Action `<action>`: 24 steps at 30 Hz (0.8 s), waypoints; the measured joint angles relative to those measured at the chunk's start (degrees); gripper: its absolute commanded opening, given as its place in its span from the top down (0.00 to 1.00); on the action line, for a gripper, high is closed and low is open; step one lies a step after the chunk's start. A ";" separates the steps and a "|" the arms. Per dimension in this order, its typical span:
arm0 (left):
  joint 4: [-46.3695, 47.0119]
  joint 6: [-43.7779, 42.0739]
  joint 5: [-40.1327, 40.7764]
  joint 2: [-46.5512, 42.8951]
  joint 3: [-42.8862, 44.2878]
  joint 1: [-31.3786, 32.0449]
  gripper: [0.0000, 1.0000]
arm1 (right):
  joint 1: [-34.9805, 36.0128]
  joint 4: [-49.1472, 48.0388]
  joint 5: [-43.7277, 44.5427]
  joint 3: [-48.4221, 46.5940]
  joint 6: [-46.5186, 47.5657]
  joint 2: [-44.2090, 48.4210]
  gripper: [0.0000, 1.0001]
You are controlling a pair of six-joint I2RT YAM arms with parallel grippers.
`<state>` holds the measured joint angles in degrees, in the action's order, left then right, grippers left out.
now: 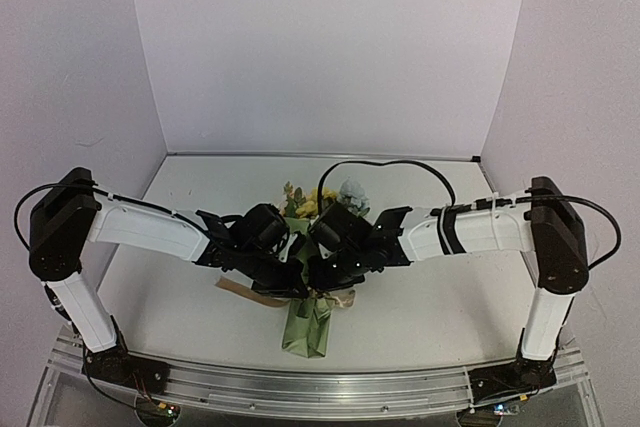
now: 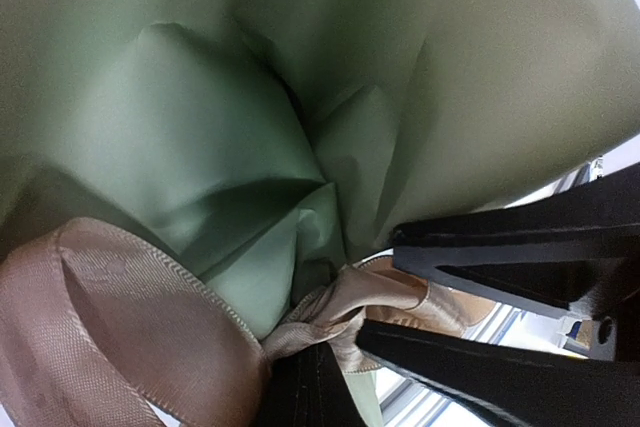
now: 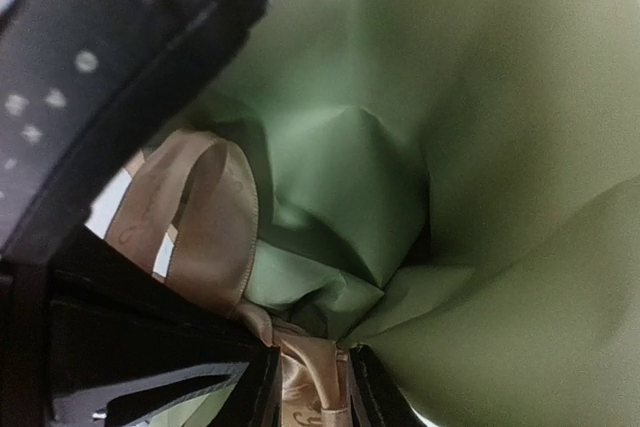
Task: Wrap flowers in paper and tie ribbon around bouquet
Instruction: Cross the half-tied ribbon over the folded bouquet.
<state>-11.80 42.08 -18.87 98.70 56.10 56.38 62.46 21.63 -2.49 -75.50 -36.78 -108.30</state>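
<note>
Left gripper (image 2: 380, 287) shut on ribbon (image 2: 130, 327), right gripper (image 3: 312, 372) clamped at its knot, paper (image 2: 250, 97) crowding both, bouquet (image 1: 306, 327) middle masked overhead, flowers (image 1: 316, 201) beyond.

Top camera high, looking down; both wrist cameras close, sharing ribbon (image 2: 110, 327).

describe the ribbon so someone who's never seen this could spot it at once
At the middle of the pale table lies the bouquet, a cone of olive-green paper with flowers at its far end. The ribbon is the narrow band knotted around the cone's pinched waist. It is glossy tan-beige woven fabric in soft loops, unlike the matte, creased green sheet around it.
</note>
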 measured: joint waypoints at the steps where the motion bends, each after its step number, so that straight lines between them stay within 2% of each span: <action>1: 0.02 0.01 0.00 0.00 0.00 0.00 1.00 | 0.00 0.05 0.01 -0.09 0.02 -0.32 0.76; 13: 0.47 0.01 0.00 -0.02 -0.35 0.00 1.00 | 0.00 0.35 0.23 -0.16 0.14 -1.74 0.82; 18: 0.49 0.01 -0.02 -0.02 -0.35 0.00 1.00 | 0.00 0.37 0.31 -0.16 0.10 -1.74 0.78; 24: 0.51 0.01 0.00 -0.02 -0.35 0.00 1.00 | -0.02 0.27 0.13 -0.16 -0.19 -1.74 0.81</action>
<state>-11.29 42.09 -18.87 98.67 55.75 56.38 62.44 21.90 -2.36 -75.66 -36.97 -110.04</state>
